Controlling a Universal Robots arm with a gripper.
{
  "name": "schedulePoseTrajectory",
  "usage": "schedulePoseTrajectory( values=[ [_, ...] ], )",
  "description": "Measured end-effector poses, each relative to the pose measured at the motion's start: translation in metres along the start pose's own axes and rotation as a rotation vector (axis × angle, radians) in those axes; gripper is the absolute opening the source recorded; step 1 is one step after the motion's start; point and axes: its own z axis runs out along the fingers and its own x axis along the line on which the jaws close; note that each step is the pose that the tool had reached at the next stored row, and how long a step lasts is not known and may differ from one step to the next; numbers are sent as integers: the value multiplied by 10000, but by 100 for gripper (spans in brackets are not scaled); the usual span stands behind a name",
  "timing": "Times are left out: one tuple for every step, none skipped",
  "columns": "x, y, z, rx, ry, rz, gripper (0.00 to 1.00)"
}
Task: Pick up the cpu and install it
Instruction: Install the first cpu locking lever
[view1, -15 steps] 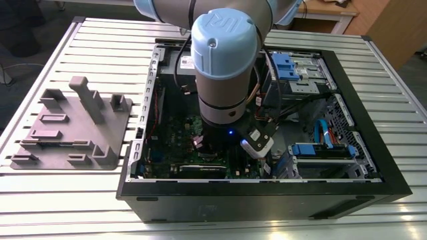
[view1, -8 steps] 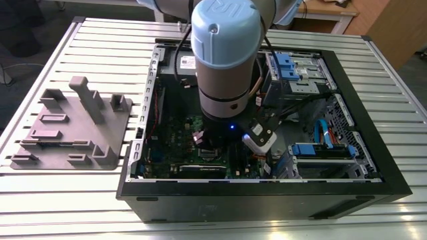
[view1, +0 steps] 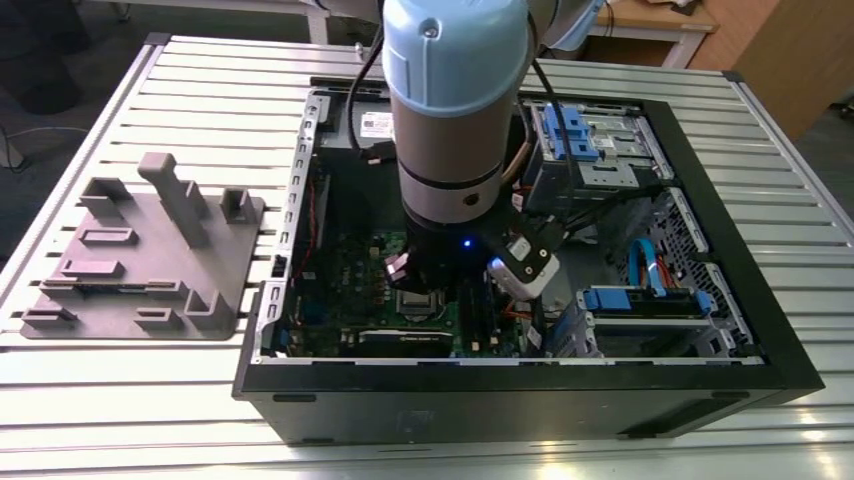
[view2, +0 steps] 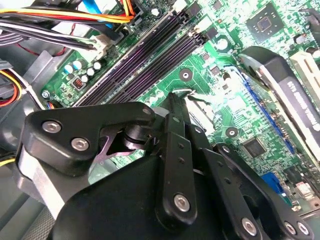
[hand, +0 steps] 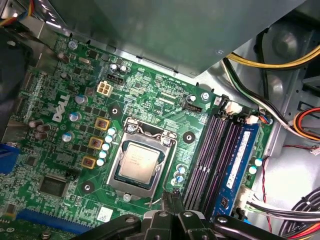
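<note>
Ribbed metal tabletop (view1: 160, 400) holds an open black computer case (view1: 534, 400) lying on its side, with a grey plastic tray (view1: 140, 260) of upright blocks beside it at the exterior view's left. One robot arm (view1: 454, 110) reaches straight down into the case over the green circuit board (hand: 150, 90). In the first wrist view, the cpu (hand: 139, 159), a small silvery square, lies flat inside the metal socket frame (hand: 112, 175) on the board, apart from the gripper (hand: 170, 200). The gripper's black fingers (view2: 176, 120) hang above the board near the dark memory slots (hand: 212, 160), pressed together with nothing between them.
</note>
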Motion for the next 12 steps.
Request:
schedulePoseTrajectory(
  values=[
    [0,0,-2,2,2,0,11],
    [0,0,-3,3,2,0,11],
    [3,2,-2,2,2,1,11],
    [9,5,-3,4,3,1,11],
    [22,10,-4,5,2,0,11],
    [39,17,-5,5,-2,0,11],
    [59,24,-5,5,-9,-1,11],
    [79,32,-7,8,-13,-1,11],
    [99,42,-8,9,-17,-1,11],
    [117,53,-9,10,-21,0,11],
    [130,65,-9,10,-24,-1,11],
    [143,78,-10,10,-26,-1,11]
  ],
)
